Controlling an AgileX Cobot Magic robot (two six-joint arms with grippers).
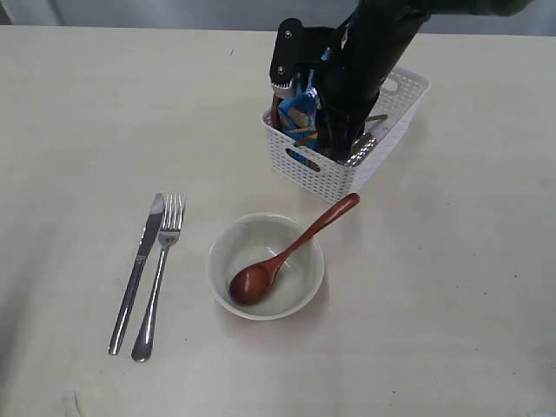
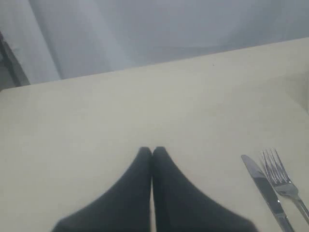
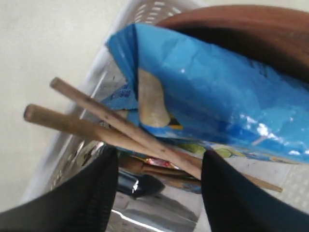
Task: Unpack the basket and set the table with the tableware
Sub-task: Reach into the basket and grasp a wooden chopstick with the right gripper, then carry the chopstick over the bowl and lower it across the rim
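Note:
The white basket (image 1: 317,169) stands on the table (image 1: 452,287) at the back right. My right gripper (image 3: 159,153) reaches down into it, open, fingers wide apart. Two wooden chopsticks (image 3: 111,123) cross just ahead of the fingers, and the shiny steel cup (image 3: 159,208) shows between them; no touch shows. The brown plate (image 3: 241,19) stands behind the blue chip bag (image 3: 217,92). On the table lie the knife (image 1: 136,269) and fork (image 1: 159,278), with the off-white bowl (image 1: 221,252) holding the wooden spoon (image 1: 287,256). My left gripper (image 2: 152,151) is shut and empty above the bare table.
The right arm (image 1: 365,61) comes down from the top over the basket and hides much of its contents. The spoon's handle points toward the basket's front wall. The knife (image 2: 263,186) and fork (image 2: 282,181) lie off to one side of my left gripper.

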